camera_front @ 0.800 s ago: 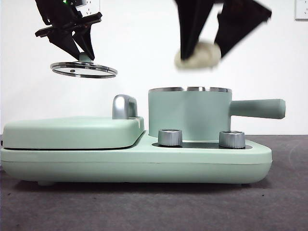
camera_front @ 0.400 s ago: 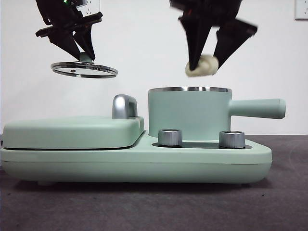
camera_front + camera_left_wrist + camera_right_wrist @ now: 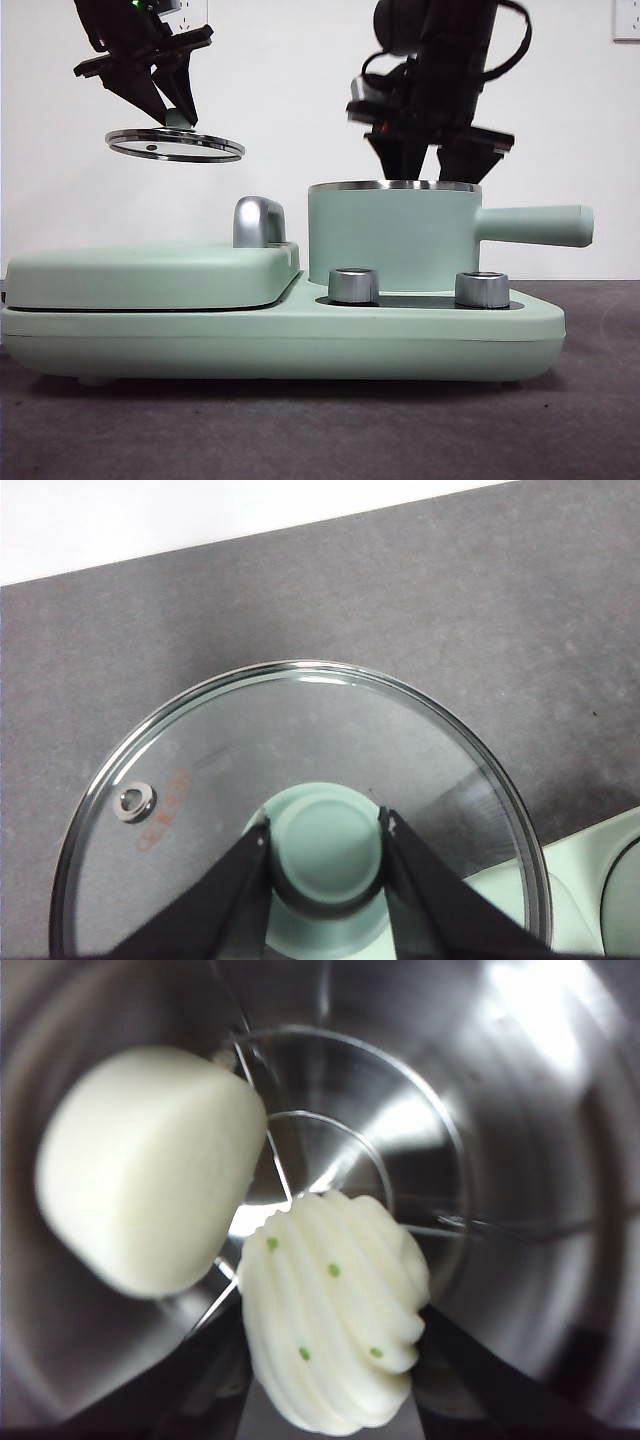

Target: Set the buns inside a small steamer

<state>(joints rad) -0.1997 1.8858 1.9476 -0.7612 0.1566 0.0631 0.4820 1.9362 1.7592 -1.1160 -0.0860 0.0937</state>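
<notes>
Mint-green steamer pot [image 3: 392, 238] stands uncovered while the left hand [image 3: 325, 832] grips its glass lid [image 3: 300, 810] aloft, letting the right hand [image 3: 330, 1360], clamping the pleated bun [image 3: 330, 1325], lower it beside the plain bun [image 3: 145, 1165].

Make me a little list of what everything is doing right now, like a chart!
left gripper: shut on the lid's green knob, holding the glass lid in the air, off to the side of the pot
right gripper: reaching down into the small steamer, shut on the pleated bun
plain bun: already inside the steamer
griddle: closed, beside the steamer
</notes>
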